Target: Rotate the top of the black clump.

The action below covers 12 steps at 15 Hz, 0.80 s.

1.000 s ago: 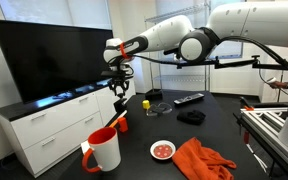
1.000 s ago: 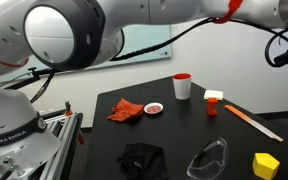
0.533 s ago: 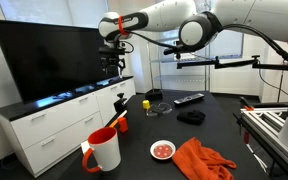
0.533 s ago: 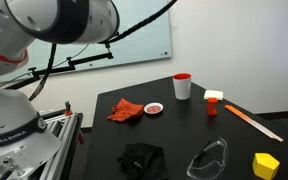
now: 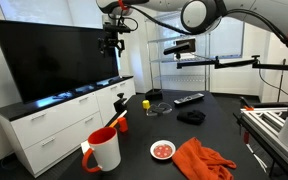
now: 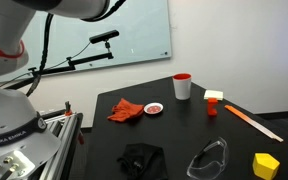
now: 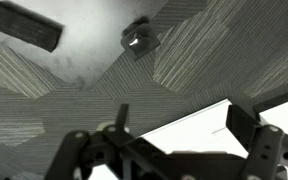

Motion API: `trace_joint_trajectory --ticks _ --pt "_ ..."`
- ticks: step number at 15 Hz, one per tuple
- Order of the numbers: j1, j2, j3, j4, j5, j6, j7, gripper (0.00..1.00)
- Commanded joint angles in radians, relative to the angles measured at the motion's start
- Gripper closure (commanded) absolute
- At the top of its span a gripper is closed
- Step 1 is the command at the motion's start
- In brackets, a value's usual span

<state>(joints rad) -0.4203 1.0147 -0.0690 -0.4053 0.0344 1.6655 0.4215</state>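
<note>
The black clump [image 5: 120, 103] stands upright near the table's far left edge, slim, with a knobbed top and a yellowish bit. In an exterior view my gripper [image 5: 110, 45] hangs high above it in front of the dark monitor, well clear of the table. In the wrist view the gripper [image 7: 181, 130] is open, its two dark fingers [image 7: 242, 125] spread wide with nothing between them. That view shows grey patterned surface and a white panel; the clump is in it, near the top.
A white mug [image 5: 104, 150], red cloth [image 5: 202, 160], small dish [image 5: 163, 150], black fabric lump [image 5: 191, 117], long remote [image 5: 189, 99] and yellow block [image 5: 145, 103] lie on the black table [image 5: 224, 125]. White drawers [image 5: 44, 125] carry the monitor [image 5: 54, 60].
The gripper was down at the clump's top a second ago. It has let go, opened and risen steeply to well above the table.
</note>
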Motion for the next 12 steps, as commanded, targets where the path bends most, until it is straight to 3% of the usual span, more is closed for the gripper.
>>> trace_joint_trajectory --ticks 1,12 --pt "-0.001 -0.04 0.016 -0.021 0.017 -0.04 -0.19 0.0" --pt "0.042 -0.041 0.052 -0.014 0.004 -0.095 -0.672 0.0"
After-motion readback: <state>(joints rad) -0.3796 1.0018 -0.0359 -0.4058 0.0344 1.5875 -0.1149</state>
